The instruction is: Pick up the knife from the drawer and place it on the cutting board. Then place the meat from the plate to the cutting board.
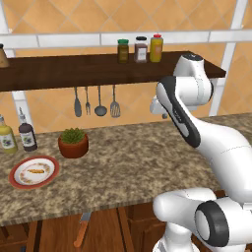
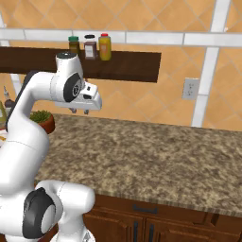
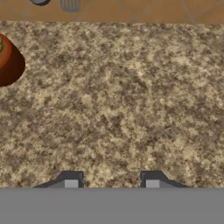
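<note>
Figure: the arm poised above the counter, things listed near to far.

Nearest, in the left base view, the knife (image 1: 82, 229) lies below the counter's front edge at about 7 o'clock, in what appears to be the open drawer (image 1: 59, 236); its orange-brown handle points toward the camera and its grey blade runs back under the counter (image 1: 128, 162) lip. It is judged stiff, fairly light and thin, with a slick blade; the handle is the sounder place to take hold, across its narrow width near the middle, so that the knife does not pivot.

Next, on the counter at 9 o'clock, stands the plate (image 1: 15, 178), red-rimmed, with the meat (image 1: 35, 171) on its speckled centre. The strip is judged soft, very light and low-lying, calling for a shallow pinch across its short side.

Behind the plate sits a potted plant (image 1: 73, 141), and beside it two bottles (image 1: 17, 135).

The claw (image 2: 79, 111) hangs above bare counter, well apart from knife and meat. In the hand view its fingertips (image 3: 71, 180) stand apart with nothing between them: released, empty.

Farthest, hanging utensils (image 1: 96, 102) and shelf jars (image 1: 140, 49). The cutting board cannot be located.
</note>
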### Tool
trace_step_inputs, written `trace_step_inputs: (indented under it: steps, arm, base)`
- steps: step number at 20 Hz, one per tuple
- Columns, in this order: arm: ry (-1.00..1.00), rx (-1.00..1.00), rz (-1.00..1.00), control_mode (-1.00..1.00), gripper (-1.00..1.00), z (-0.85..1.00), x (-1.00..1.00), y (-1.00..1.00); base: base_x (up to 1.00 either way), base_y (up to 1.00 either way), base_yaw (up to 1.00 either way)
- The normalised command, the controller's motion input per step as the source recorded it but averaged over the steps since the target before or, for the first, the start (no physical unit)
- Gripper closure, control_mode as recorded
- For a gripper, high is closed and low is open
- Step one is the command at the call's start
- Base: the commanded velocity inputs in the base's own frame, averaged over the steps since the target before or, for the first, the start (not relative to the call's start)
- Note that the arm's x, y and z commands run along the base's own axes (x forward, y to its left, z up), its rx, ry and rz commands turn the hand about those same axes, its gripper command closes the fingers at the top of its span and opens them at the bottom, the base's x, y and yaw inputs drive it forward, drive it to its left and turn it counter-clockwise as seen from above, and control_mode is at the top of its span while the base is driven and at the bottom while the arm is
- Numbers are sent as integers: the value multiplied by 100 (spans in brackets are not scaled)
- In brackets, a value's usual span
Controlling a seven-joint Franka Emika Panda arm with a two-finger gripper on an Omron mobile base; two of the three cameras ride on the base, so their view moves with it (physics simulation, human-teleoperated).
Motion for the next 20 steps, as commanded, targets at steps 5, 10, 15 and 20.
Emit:
trace_step_inputs:
  steps: [5, 10, 15, 20]
  arm:
    - [0, 0, 0, -100, -100, 0, -2, 0]
    - [0, 0, 0, -100, -100, -24, -30, 4]
    - [1, 2, 0, -100, -100, -8, -47, 0]
    - [2, 0, 0, 100, -100, -3, -17, 1]
  base:
    - [0, 0, 0]
    - [0, 0, 0]
    - [0, 0, 0]
    - [-80, 17, 0]
